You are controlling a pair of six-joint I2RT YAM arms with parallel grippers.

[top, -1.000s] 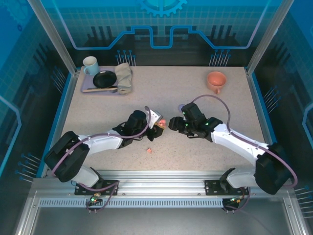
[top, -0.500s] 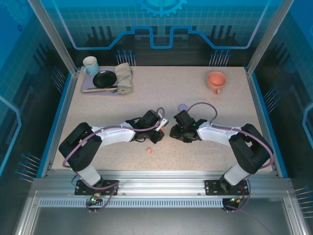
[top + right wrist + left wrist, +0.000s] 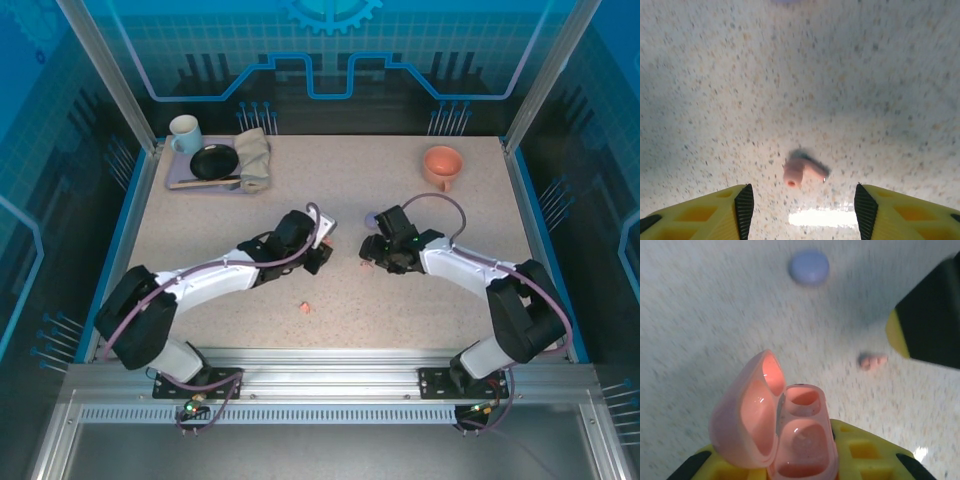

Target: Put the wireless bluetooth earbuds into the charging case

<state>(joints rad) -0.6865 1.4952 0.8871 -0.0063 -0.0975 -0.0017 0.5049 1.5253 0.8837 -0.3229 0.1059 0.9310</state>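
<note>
2 pink buds [image 3: 800, 172], 1 open chg case [image 3: 802, 437]

The tray [image 3: 180, 168] at the table's [image 3: 420, 310] far-left corner holds a mug [image 3: 184, 132], dish [image 3: 213, 162] and cloth [image 3: 253, 158]. A cup [image 3: 441, 163] stands far right. The case [image 3: 785, 430] sits in the left gripper [image 3: 318, 255], centre. One earbud [image 3: 799, 172] lies between the right gripper's [image 3: 804, 202] fingers [image 3: 715, 210]; a second earbud [image 3: 303, 308] lies nearer the front edge.

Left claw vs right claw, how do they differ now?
Left claw is shut on the open pink case; right claw is open and empty. Right claw hangs over a pink bud on the table; left claw is off to its side. Both have yellow fingers.
</note>
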